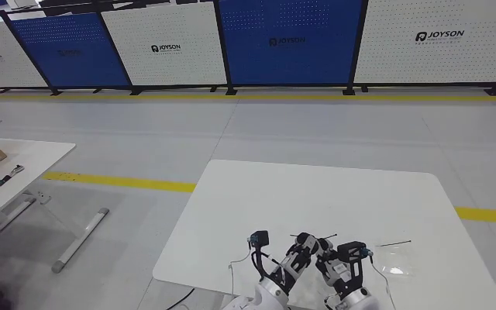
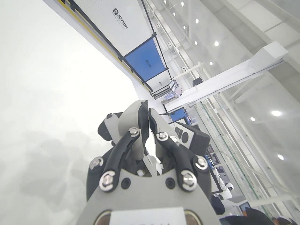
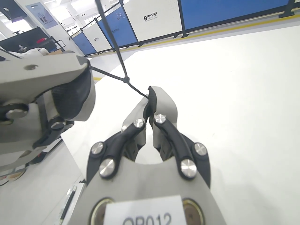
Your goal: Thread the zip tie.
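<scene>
The right hand (image 3: 149,95) and left hand (image 3: 88,67) each pinched the tie (image 3: 112,40), strung between them over the worktop (image 3: 234,94), one end poking up.

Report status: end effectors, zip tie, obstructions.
Left end effector shut on zip tie; right end effector too. Tie strung between them, over table. Second tie, bag lie apart.

I can't see the ends of the zip tie (image 3: 112,36) — one goes in between the pressed-together fingers of the right gripper (image 3: 149,94), and one slips into the left gripper (image 3: 87,67), which the picture's edge cuts off. The dark lump at its top is blurry. In the top view it is too thin to follow — and a clear thing (image 1: 397,270) on the table (image 1: 310,194) is too faint to name.
</scene>
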